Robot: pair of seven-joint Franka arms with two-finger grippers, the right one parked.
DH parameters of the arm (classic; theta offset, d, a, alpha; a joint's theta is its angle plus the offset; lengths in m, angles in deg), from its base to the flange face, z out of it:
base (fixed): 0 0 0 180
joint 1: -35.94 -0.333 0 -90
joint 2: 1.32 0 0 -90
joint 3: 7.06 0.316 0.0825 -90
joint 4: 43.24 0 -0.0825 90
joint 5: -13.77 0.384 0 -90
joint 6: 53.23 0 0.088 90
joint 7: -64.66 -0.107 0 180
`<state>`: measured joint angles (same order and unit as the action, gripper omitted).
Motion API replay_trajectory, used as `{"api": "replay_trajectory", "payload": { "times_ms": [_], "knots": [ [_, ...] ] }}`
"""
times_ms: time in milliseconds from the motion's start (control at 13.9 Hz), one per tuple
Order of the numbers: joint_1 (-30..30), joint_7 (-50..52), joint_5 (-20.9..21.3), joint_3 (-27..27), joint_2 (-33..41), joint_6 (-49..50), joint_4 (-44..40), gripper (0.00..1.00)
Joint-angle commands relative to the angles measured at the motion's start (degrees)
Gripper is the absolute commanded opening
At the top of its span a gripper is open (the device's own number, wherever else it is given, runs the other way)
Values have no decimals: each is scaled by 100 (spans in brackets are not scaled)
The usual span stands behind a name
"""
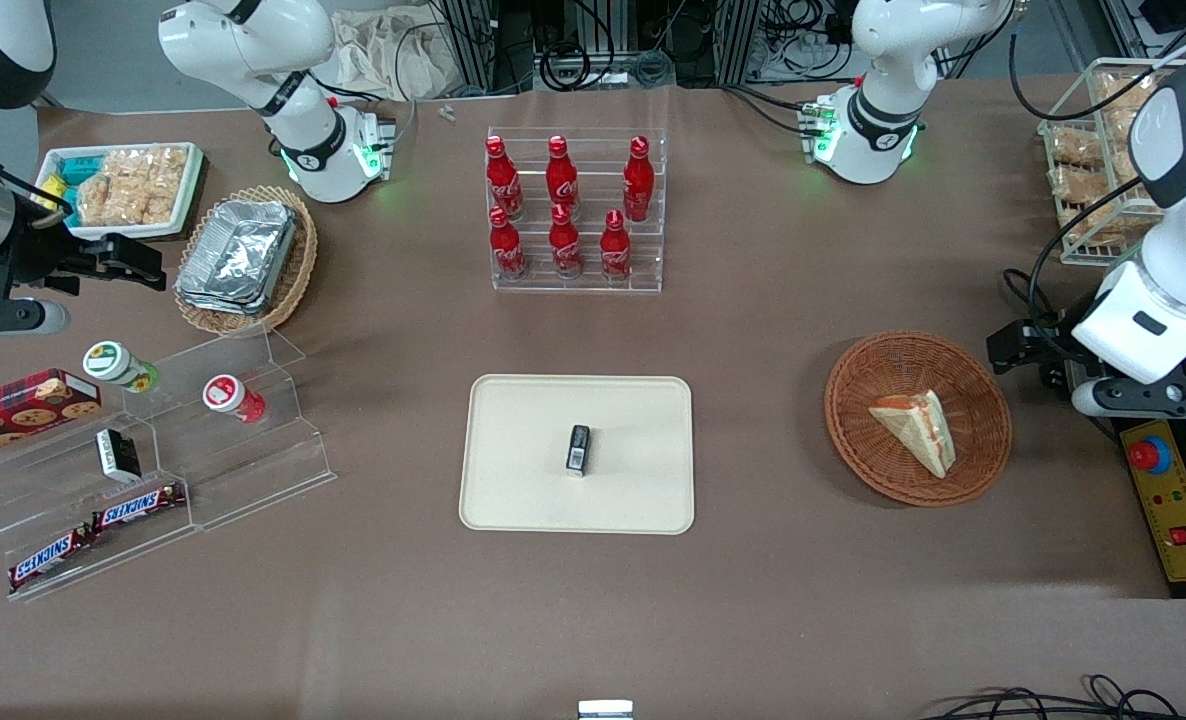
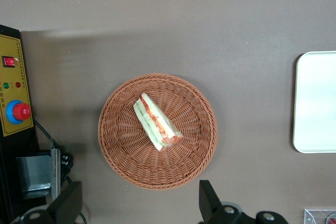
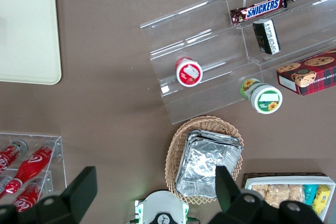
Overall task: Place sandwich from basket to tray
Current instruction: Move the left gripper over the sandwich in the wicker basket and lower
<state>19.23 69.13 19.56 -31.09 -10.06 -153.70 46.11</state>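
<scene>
At table centre, tray (image 1: pixel 513 420) lies flat with one small dark packet (image 1: pixel 578 449) on it; plenty of bare surface around the packet. Toward the working arm's end sits the basket (image 1: pixel 853 440), sandwich (image 1: pixel 916 428) lying inside, filling edge visible. Farther toward that end, the gripper (image 1: pixel 1028 352) hangs above the table just beside the basket rim, not yet over the sandwich, holding nothing. Wrist view shows both fingers (image 2: pixel 210 200) spread wide, basket and sandwich between them in frame. Step in hand: approach, pre-grasp. Next move likely calls for centring over the wedge, aligning the fingers across its flat bread faces, then descending. Risk: squeezing too hard deforms the bread.
</scene>
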Motion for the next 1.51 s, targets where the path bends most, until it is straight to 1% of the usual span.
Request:
{"api": "replay_trajectory", "payload": {
  "times_ms": [0,288,360,505,577,793,937,1081,1225,1441],
  "knots": [
    [-34,-17,81,-50,-84,195,-190,100],
    [-16,175,107,-50,-119,186,-146,100],
    [-25,438,107,-50,-163,194,-68,100],
    [-16,1384,107,-41,-189,11,230,100],
    [-25,1885,115,-41,-215,-268,423,100],
    [-51,2713,115,-23,-356,-1034,1012,100],
    [-51,3303,124,29,-487,-1360,1215,100],
    [-43,3638,273,47,-777,-1518,1225,100],
    [-51,3946,518,65,-1049,-1677,1234,100],
    [-51,4000,520,179,-1191,-2027,1461,99]
  ]
}}
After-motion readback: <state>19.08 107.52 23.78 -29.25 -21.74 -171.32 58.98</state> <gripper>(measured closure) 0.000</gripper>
